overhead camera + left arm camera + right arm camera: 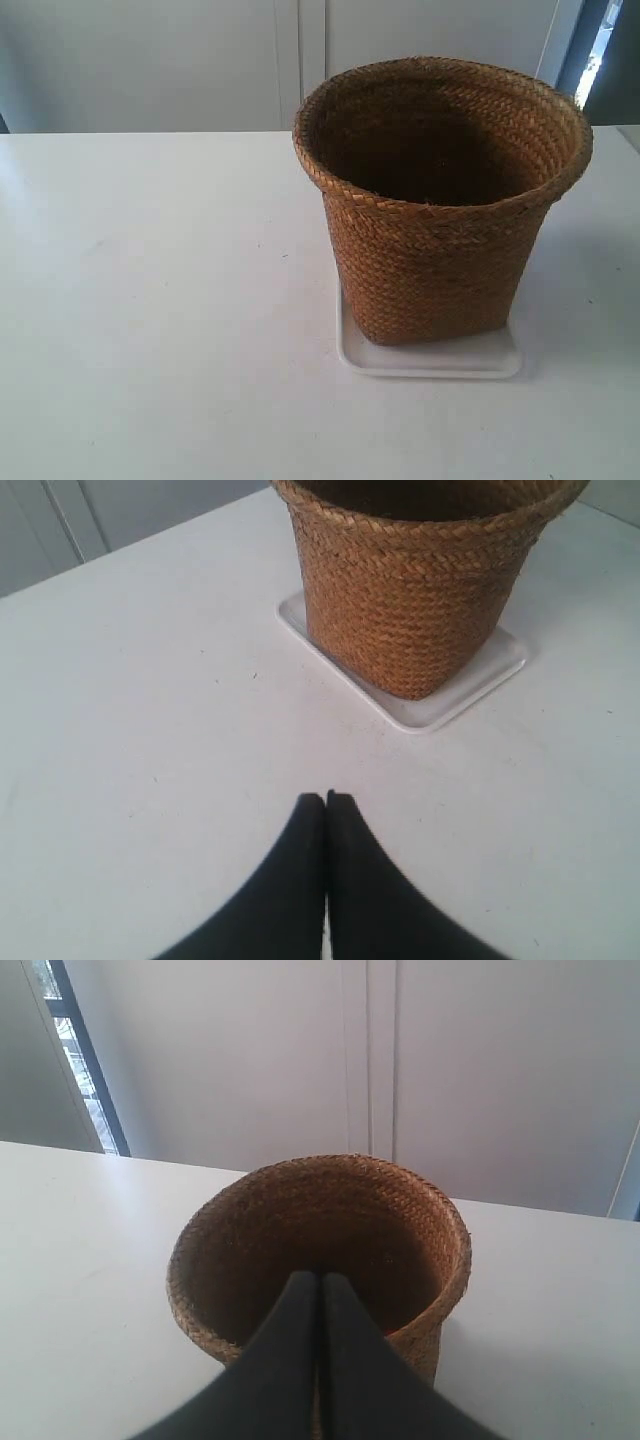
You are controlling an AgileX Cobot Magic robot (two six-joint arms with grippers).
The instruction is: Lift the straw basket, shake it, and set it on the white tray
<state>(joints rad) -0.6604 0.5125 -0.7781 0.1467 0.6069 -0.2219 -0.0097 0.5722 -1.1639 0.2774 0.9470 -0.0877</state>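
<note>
Golden-brown straw basket [430,260] stands upright with its base inside the low rim of the white tray [430,362], so the set-down looks done. Its dark inside shows nothing I can make out. The left gripper [326,798], pressed together and empty, hangs over bare bench [150,300] near the tray. The right gripper [320,1276], likewise pinched and empty, points at the basket's mouth.

Plain lab-like or office-like room, smooth white desk [150,330] across the lower frame, flat pale grey wall panels [150,60] along the top, narrow dark-framed window [603,45] upper right.
</note>
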